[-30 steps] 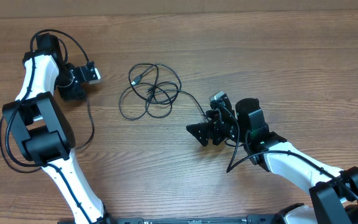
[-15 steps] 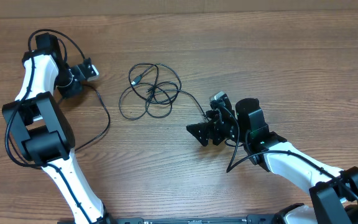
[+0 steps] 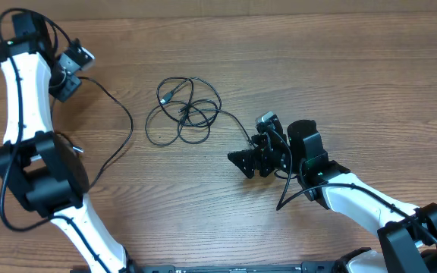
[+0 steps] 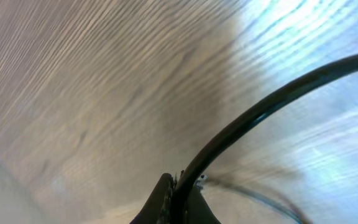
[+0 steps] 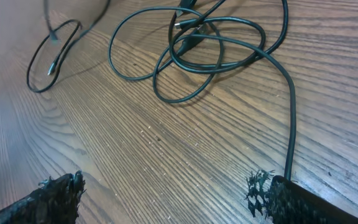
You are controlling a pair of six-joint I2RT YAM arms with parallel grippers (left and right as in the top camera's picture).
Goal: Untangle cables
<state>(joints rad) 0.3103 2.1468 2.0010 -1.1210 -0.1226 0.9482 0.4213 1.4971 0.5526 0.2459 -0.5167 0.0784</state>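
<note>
Black cord (image 4: 260, 111), clamped in my left gripper (image 3: 78, 61) — right gripper (image 3: 253, 144) stands wide — may snag my left arm (image 3: 21, 98) if I swing.

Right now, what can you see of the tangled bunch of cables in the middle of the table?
The tangled bunch is thin black cord, rubbery-looking, lying flat on the wooden table in several overlapping loops that cross at one small knot. A pale-tipped plug shows at its upper left. One strand runs right to a finger of the open right gripper; nothing grips the bunch.
</note>
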